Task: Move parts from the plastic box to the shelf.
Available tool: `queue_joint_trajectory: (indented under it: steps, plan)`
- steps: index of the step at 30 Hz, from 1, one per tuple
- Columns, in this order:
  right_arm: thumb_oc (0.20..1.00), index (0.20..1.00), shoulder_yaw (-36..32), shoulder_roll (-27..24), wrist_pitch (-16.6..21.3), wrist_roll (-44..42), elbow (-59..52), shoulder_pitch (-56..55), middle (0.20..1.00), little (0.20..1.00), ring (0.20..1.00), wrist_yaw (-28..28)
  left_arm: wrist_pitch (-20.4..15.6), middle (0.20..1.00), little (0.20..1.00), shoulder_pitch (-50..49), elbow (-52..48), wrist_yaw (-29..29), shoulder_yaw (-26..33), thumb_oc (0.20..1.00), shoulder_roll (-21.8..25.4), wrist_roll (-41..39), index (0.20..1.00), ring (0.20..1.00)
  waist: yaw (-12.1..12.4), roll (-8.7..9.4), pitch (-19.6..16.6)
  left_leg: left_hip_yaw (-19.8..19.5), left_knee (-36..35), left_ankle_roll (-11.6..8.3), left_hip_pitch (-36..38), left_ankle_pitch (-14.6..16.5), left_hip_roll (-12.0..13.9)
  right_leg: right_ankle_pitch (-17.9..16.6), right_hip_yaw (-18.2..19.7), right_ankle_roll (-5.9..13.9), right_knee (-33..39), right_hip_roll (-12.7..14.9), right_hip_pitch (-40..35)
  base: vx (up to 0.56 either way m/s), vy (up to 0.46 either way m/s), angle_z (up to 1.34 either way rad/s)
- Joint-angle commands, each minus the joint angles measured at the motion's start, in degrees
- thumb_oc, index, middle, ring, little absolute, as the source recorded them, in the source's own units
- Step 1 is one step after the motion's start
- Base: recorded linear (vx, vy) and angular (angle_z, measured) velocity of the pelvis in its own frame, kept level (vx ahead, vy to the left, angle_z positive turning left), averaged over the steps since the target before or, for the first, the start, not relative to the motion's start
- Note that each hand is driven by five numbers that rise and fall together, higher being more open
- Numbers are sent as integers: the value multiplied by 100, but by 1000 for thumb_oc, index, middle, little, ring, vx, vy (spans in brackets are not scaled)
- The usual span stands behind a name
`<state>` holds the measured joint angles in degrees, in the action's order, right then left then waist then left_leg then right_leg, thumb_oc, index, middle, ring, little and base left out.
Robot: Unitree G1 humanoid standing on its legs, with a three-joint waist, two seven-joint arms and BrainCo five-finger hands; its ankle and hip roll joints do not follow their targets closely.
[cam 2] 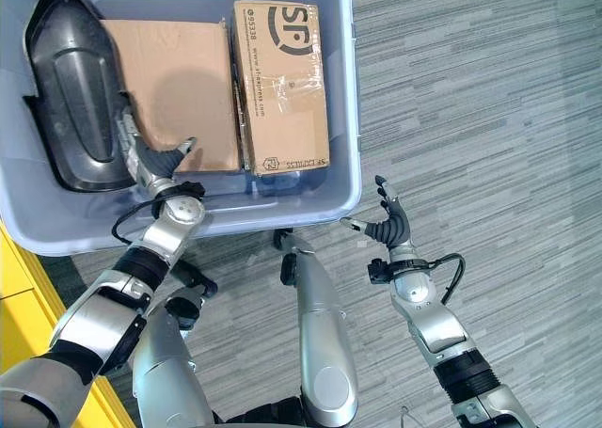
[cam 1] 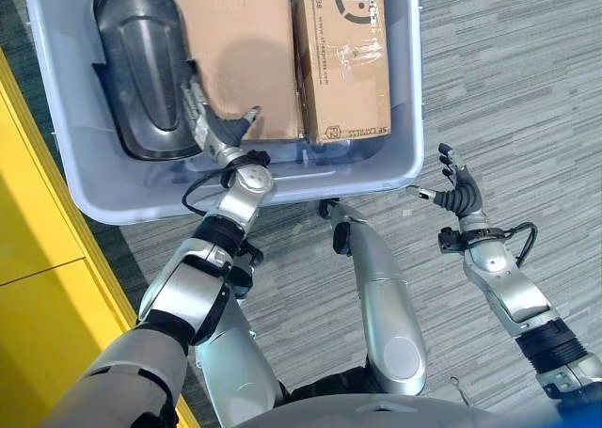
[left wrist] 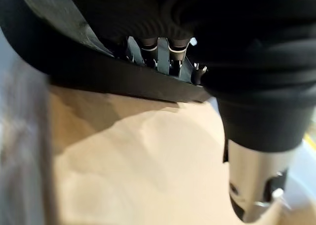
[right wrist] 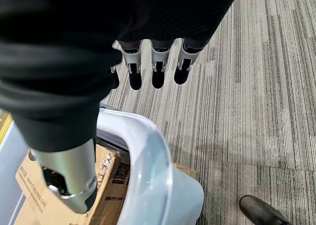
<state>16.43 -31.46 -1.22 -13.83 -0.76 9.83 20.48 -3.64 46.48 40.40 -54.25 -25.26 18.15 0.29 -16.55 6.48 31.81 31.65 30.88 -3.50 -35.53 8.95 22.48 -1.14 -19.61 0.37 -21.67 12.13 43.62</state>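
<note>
The left hand [cam 1: 212, 127] reached into the grey plastic box [cam 1: 85, 155] on the striped carpet [cam 1: 508, 80], its fingers against the edge of the black molded part [cam 1: 141, 61] — whether they had curled round it could not be told. That part lay at the box's left side, beside a flat cardboard box [cam 1: 240, 56] and a taped carton [cam 1: 343, 56]. The right hand [cam 1: 459, 191] hovered outside the box's near right corner, fingers relaxed and empty. A person's dark shoe [right wrist: 261, 211] showed on the carpet.
</note>
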Motion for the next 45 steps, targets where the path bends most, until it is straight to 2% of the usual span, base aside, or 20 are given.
queue_joint_trajectory:
  steps: [1,3,5,7,8,13,18,23,24,25,27,29,30,33,35,37,40,41,42,45]
  plan:
    - [1000,1000,-213,-118,189,102,-395,-298,1000,1000,1000,50,-221,1000,1000,-585,-312,985,-586,1000,-623,765,1000,1000,-144,126,-202,314,-168,-477,-47,-457,355,661,261,824,-579,425,-122,-18,52,-8]
    - [1000,1000,-223,-149,216,102,-423,-365,1000,1000,1000,38,-230,1000,1000,-675,-639,983,-788,1000,-571,1354,1000,1000,-140,100,-202,370,-232,-480,27,-477,335,648,235,826,-545,453,-167,-7,62,-12]
    - [1000,1000,-109,-281,464,113,-367,-474,1000,1000,1000,63,-139,1000,1000,-765,-1256,260,-1025,1000,-330,1870,1000,1000,-135,43,-202,467,-275,-489,194,-529,326,701,224,830,-568,481,-262,-2,56,-12]
    - [1000,1000,-107,-308,530,85,-333,-517,1000,1000,1000,43,-80,1000,1000,-758,-1375,74,-1034,1000,-201,2308,1000,1000,-129,23,-202,464,-267,-493,221,-542,320,733,225,821,-602,477,-284,-8,7,4]
    - [1000,1000,-72,-382,661,5,-239,-582,1000,1000,1000,-33,-32,1000,1000,-726,-1463,-165,-993,1000,44,2719,1000,1000,-107,-23,-202,454,-255,-510,298,-594,331,781,218,799,-634,474,-374,-14,14,13]
    - [1000,1000,7,-434,882,-51,-130,-674,1000,1000,1000,-176,-122,1000,1000,-646,-1428,-774,-865,1000,373,2928,1000,1000,-74,-62,-202,416,-258,-512,386,-614,348,815,207,788,-703,493,-467,-1,-4,3]
    - [1000,1000,109,-384,939,-93,-22,-723,1000,1000,1000,-15,-652,1000,1000,-573,-1612,-2016,-413,1000,685,3006,1000,1000,33,-96,-202,290,-216,-494,384,-595,336,865,195,750,-793,504,-510,-1,-62,3]
    - [1000,1000,157,-215,890,-85,37,-764,1000,1000,1000,191,-1299,1000,1000,-653,-2181,-3013,327,1000,608,3014,1000,1000,184,-100,-202,82,-216,-509,307,-612,291,931,161,715,-845,495,-525,-4,-78,10]
    - [1000,1000,164,-209,881,-92,40,-758,1000,1000,1000,206,-1308,1000,1000,-663,-2222,-2981,369,1000,594,2941,1000,1000,192,-101,-202,68,-216,-512,300,-615,292,933,155,715,-848,495,-525,-8,-101,13]
    - [1000,1000,201,-156,837,-107,59,-716,1000,1000,1000,282,-1469,1000,1000,-730,-2267,-2855,532,1000,434,2310,1000,1000,238,-95,-202,9,-232,-518,278,-624,275,944,147,714,-842,483,-530,-12,-69,14]
    - [1000,1000,230,-87,813,-80,98,-662,1000,1000,1000,331,-1492,1000,1000,-785,-2181,-2625,612,1000,277,1904,1000,1000,266,-88,-202,-41,-243,-520,258,-631,262,948,142,718,-832,462,-538,-17,-76,12]
    - [1000,1000,255,26,649,-107,58,-564,1000,1000,1000,391,-1338,1000,1000,-879,-1961,-2362,675,1000,-45,1304,1000,1000,314,-25,-202,-57,-264,-545,250,-654,288,938,87,723,-803,457,-572,-14,-98,13]
    - [1000,1000,255,34,635,-110,55,-557,1000,1000,1000,386,-1304,1000,1000,-911,-1949,-2374,686,1000,-81,1287,1000,1000,319,-21,-202,-62,-263,-549,247,-658,293,940,84,725,-800,452,-577,1,-71,12]
    - [1000,1000,257,100,524,-129,42,-518,1000,1000,1000,325,-903,1000,1000,-1075,-1682,-2100,756,1000,-310,424,1000,1000,344,29,-202,-97,-263,-567,241,-698,320,945,76,734,-786,403,-610,8,-62,2]
    - [1000,1000,273,133,356,-76,48,-489,1000,1000,1000,383,-701,1000,1000,-1123,-1306,-1285,775,1000,-478,-361,1000,1000,345,73,-202,-92,-241,-581,221,-709,371,947,57,737,-791,392,-606,-2,-53,1]
    - [1000,1000,170,186,207,-140,173,-457,1000,1000,1000,326,-366,1000,1000,-1181,-676,-592,773,1000,-864,-1680,1000,1000,284,89,-202,-19,-227,-578,252,-716,429,904,58,765,-754,388,-622,0,0,0]
    - [1000,1000,160,226,163,-43,201,-417,1000,1000,1000,253,-293,1000,1000,-1149,-240,-457,785,1000,-958,-1918,1000,1000,213,102,-202,16,-192,-582,238,-738,471,900,101,763,-766,368,-580,8,7,-6]
    - [1000,1000,138,180,-294,29,128,-408,1000,1000,1000,190,-239,1000,1000,-1101,-107,-348,765,1000,-941,-2101,1000,1000,148,112,-202,43,-163,-595,218,-771,510,905,143,743,-762,342,-539,3,41,-12]
    - [1000,1000,154,162,-391,-55,203,-388,1000,1000,1000,181,-157,1000,1000,-1081,-19,-225,763,1000,-982,-2338,1000,1000,112,97,-202,81,-171,-605,228,-819,522,897,179,721,-737,317,-522,2,52,-14]
    - [1000,1000,198,137,-340,-14,312,-348,1000,1000,1000,144,-91,1000,1000,-991,198,-334,734,1000,-964,-2300,1000,1000,55,124,-202,128,-136,-617,206,-835,569,893,215,699,-732,290,-488,-3,18,-14]
